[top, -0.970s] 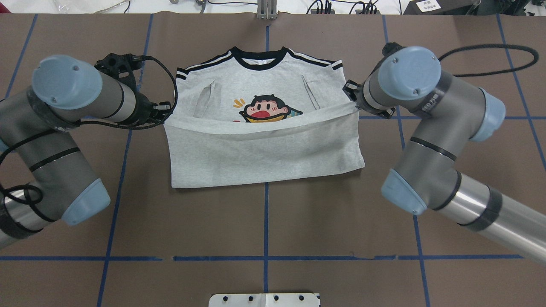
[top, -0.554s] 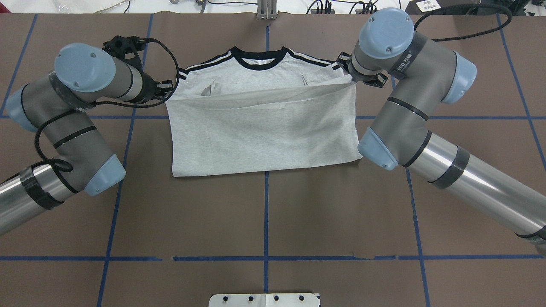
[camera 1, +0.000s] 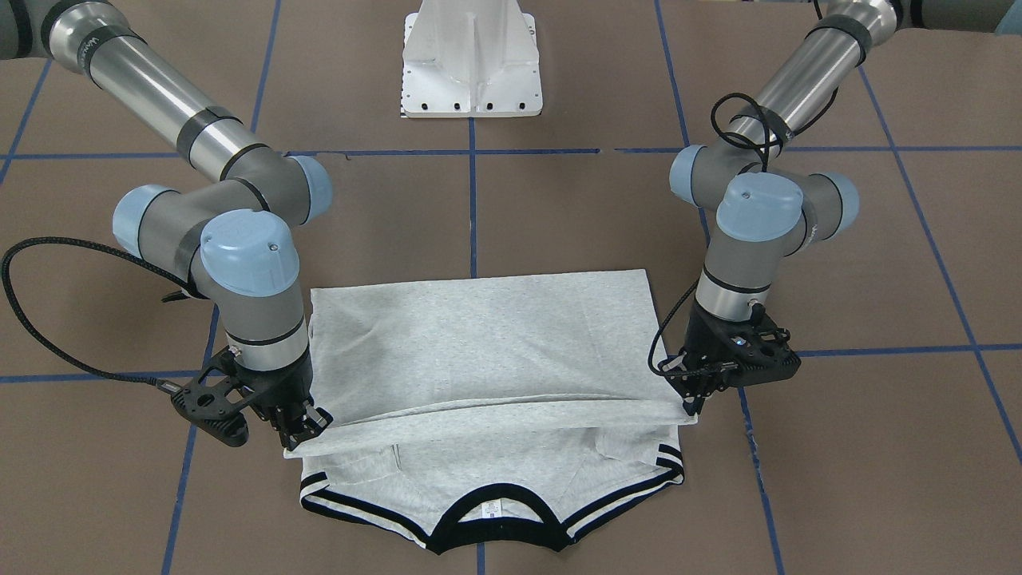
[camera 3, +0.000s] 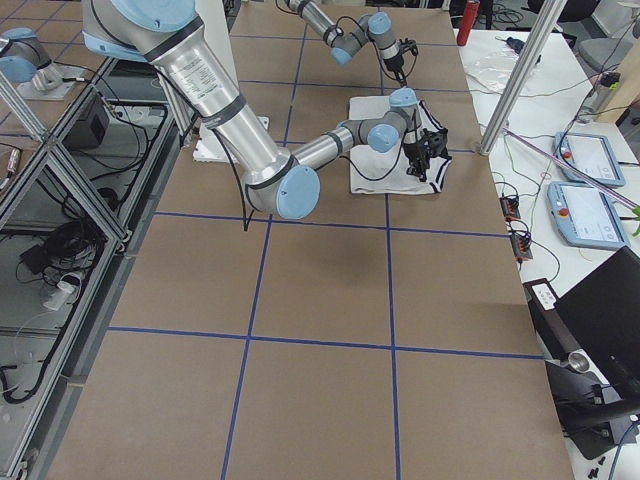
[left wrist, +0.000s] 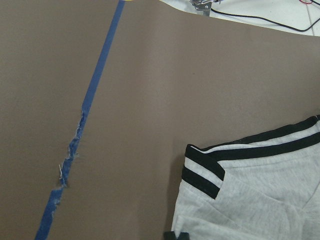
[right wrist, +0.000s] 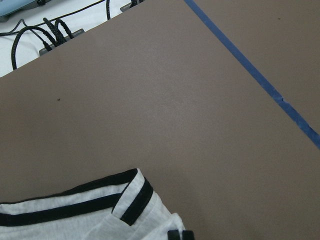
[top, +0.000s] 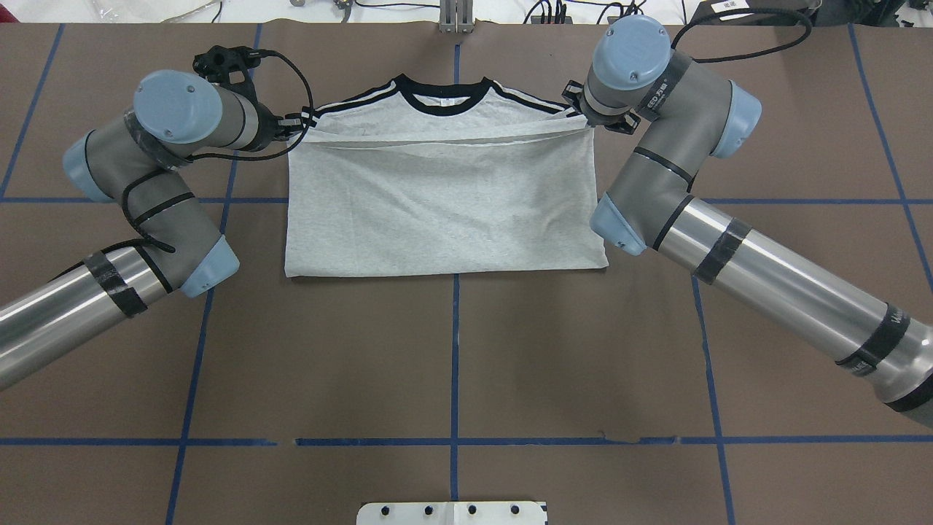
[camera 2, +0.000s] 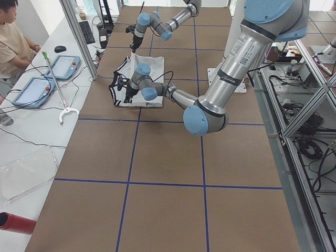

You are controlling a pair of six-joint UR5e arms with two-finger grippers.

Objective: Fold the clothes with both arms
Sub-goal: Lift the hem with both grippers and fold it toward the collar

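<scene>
The clothes are one light grey T-shirt (top: 444,211) lying flat on the brown table, its black collar (top: 444,98) at the far edge. Its bottom half is folded up over the chest, so the print is hidden. My left gripper (top: 295,125) is shut on the hem corner by the striped sleeve (left wrist: 205,175). At the opposite hem corner my right gripper (top: 587,120) is shut beside the other sleeve (right wrist: 132,200). In the front-facing view the T-shirt (camera 1: 479,351) has its hem held slightly above the shoulders between the left gripper (camera 1: 688,407) and the right gripper (camera 1: 302,435).
The white pedestal base (camera 1: 471,56) stands at the robot's side of the table. Blue tape lines (top: 455,350) cross the brown surface. Cables (top: 554,11) lie beyond the far edge. A person (camera 2: 13,47) sits at a side bench with tablets (camera 2: 63,65).
Both grippers have carried the hem away from the robot toward the collar. The fold now covers the cartoon print, which showed a second ago.
</scene>
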